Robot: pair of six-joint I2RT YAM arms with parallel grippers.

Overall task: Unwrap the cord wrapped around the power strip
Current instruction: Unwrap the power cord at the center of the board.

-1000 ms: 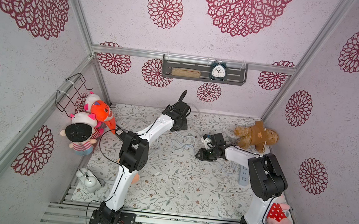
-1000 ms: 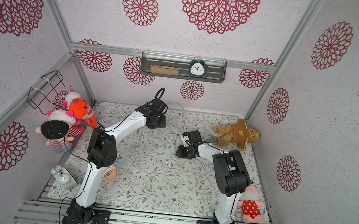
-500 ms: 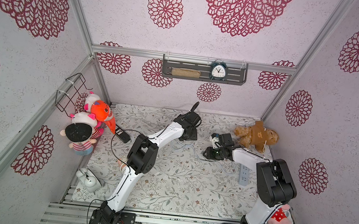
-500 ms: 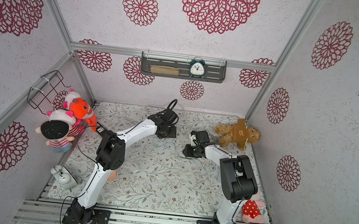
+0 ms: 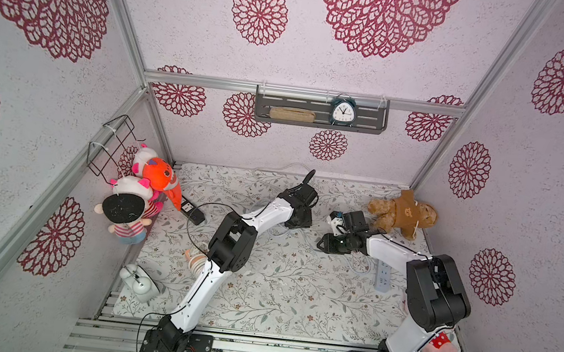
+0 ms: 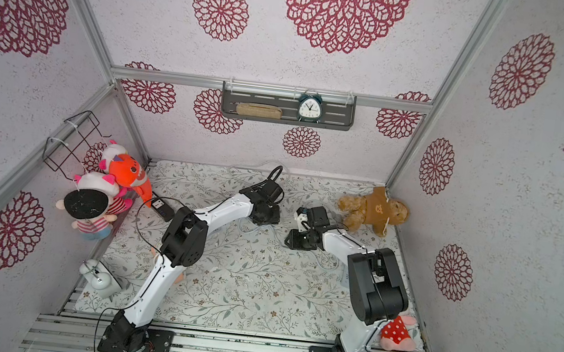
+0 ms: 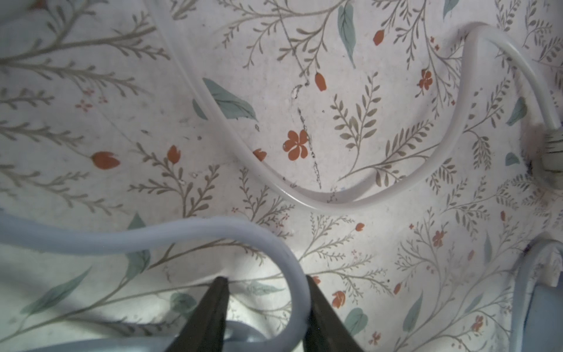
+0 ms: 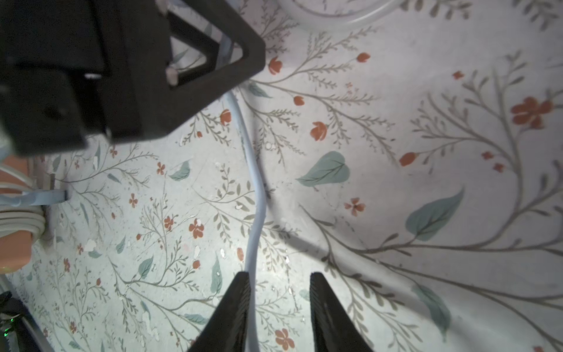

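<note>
Left gripper (image 7: 265, 304) is straddling the cord (image 7: 146, 236), jaws apart, cord touching one jaw; right gripper (image 8: 275, 301) is likewise standing released around it; strip (image 5: 383, 276) is lying on the mat (image 5: 278, 292), at 4 o'clock from the right gripper in a top view.

No lettering can be read anywhere.

Alarm clock (image 5: 343, 112) on the wall shelf (image 5: 369, 123): the dial carries a ring of dark marks, too small to read as numerals in both top views.

Teddy bear (image 5: 401, 212): the brown shirt has a small bear-face print, with no words made out.

Black power strip (image 5: 193, 209) and white power strip (image 5: 383, 278): any markings on them are too small to read.

Wrist views: nothing lettered shows.
</note>
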